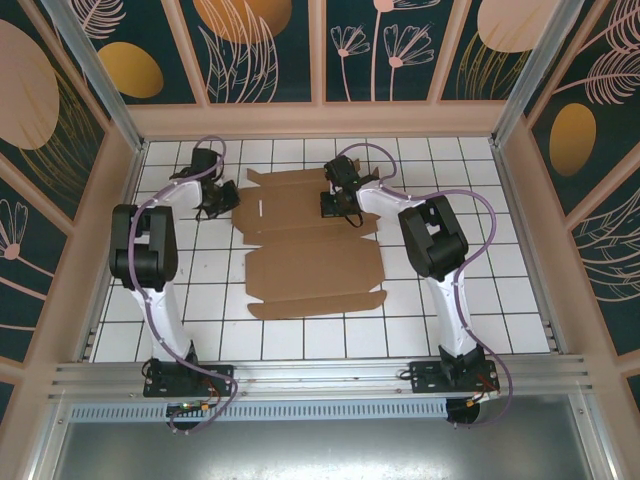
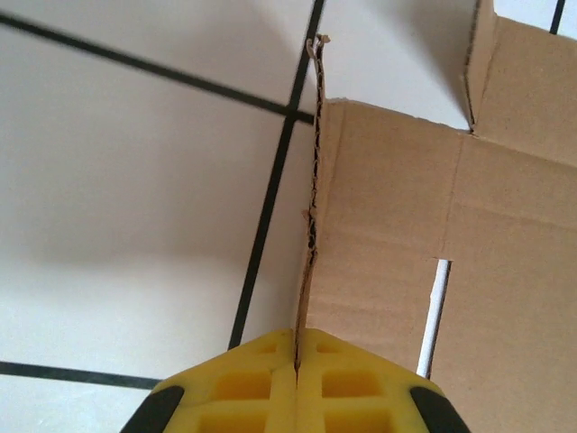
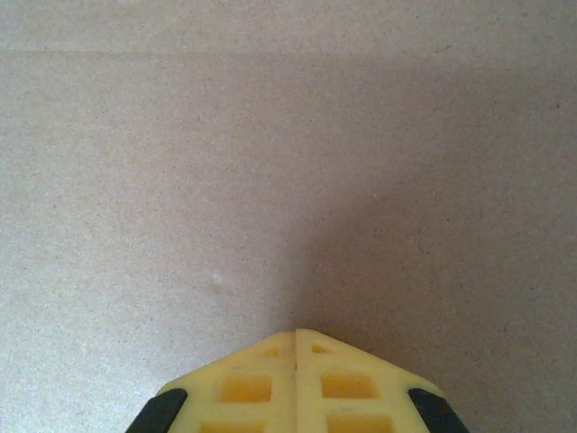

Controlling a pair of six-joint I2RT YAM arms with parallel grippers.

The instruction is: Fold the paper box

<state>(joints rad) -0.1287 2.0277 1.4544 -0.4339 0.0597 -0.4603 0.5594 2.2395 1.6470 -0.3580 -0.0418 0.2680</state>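
Tiled table (image 1: 200, 300): left hand (image 2: 296, 354) pinches paper box (image 1: 310, 270) edge.

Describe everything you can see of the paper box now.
The paper box is plain brown corrugated cardboard, unfolded and lying mostly flat on the tiled table, with creases, slots and tabbed flaps. Its left flap stands on edge, pinched in the shut left claw; the shut right claw rests on its far panel.

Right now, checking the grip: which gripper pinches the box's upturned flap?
The left gripper, closed on the paper box's raised edge; the right gripper faces flat cardboard.
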